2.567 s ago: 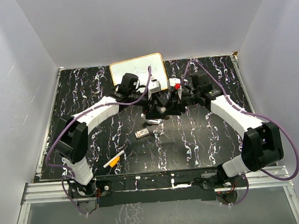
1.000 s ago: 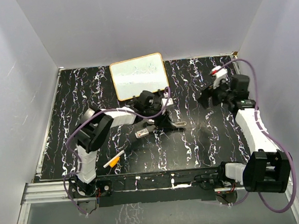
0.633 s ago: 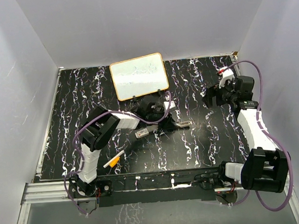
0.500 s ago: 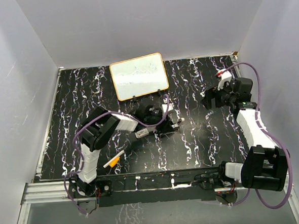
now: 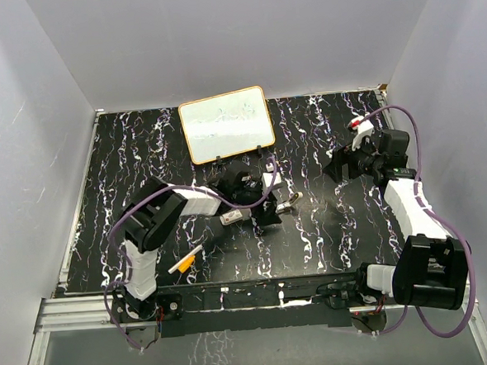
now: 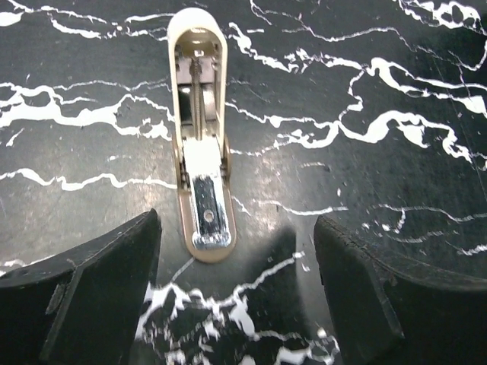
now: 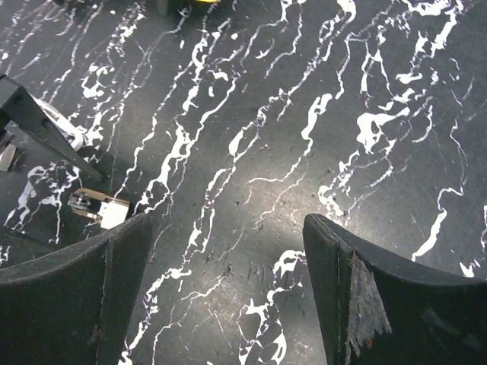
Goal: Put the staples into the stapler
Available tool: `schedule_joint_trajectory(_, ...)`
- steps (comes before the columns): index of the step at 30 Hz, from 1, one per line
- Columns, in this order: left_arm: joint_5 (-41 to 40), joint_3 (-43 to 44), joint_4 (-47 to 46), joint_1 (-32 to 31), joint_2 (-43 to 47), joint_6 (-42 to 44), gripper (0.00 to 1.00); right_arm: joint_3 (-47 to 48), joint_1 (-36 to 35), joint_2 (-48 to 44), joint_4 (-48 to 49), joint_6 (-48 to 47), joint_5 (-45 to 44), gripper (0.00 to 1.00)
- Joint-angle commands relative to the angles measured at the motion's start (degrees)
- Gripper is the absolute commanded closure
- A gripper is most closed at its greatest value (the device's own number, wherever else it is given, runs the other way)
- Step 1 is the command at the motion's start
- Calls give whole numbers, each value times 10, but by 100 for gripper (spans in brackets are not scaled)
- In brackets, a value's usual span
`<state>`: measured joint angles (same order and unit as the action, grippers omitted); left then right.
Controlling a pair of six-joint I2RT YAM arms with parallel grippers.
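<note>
The beige stapler point(image 6: 199, 137) lies on the black marbled table with its chrome magazine and spring channel showing, and appears small near mid-table in the top view point(image 5: 288, 202). My left gripper point(image 6: 237, 247) is open just behind the stapler's near end, touching nothing; it sits mid-table in the top view point(image 5: 270, 207). The staples point(image 5: 232, 219), a small pale pack, lie on the table just left of that gripper. My right gripper point(image 7: 228, 243) is open and empty over bare table at the right point(image 5: 334, 169). One end of the stapler point(image 7: 99, 207) shows at the left edge of the right wrist view.
A whiteboard with an orange frame point(image 5: 226, 124) stands at the back of the table. An orange-and-white marker pen point(image 5: 186, 260) lies near the front left. Grey walls enclose the table on three sides.
My left gripper has opened and let go of the stapler, which now rests on the table. The right arm has moved well away to the right side.
</note>
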<state>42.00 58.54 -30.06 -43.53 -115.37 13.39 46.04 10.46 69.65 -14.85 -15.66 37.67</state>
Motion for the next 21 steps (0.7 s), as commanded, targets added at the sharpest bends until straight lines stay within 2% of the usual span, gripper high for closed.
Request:
schedule_joint_trajectory(1, -7, 30, 174, 2, 104, 78, 18, 11, -4, 4, 45, -5, 56, 17)
schedule_joint_trajectory(5, -75, 70, 394, 7, 161, 150, 19, 43, -24, 30, 42, -5, 63, 19)
schedule_joint_trajectory(8, -163, 49, 479, 11, 205, 166, 19, 48, -39, 44, 55, 12, 67, 20)
schedule_joint_trajectory(14, -281, -38, 492, 37, 268, 161, 20, 39, -58, 46, 63, 10, 62, 21)
schedule_joint_trajectory(21, -284, -69, 474, 79, 248, 185, 20, 19, -63, 21, 62, 3, 74, 21)
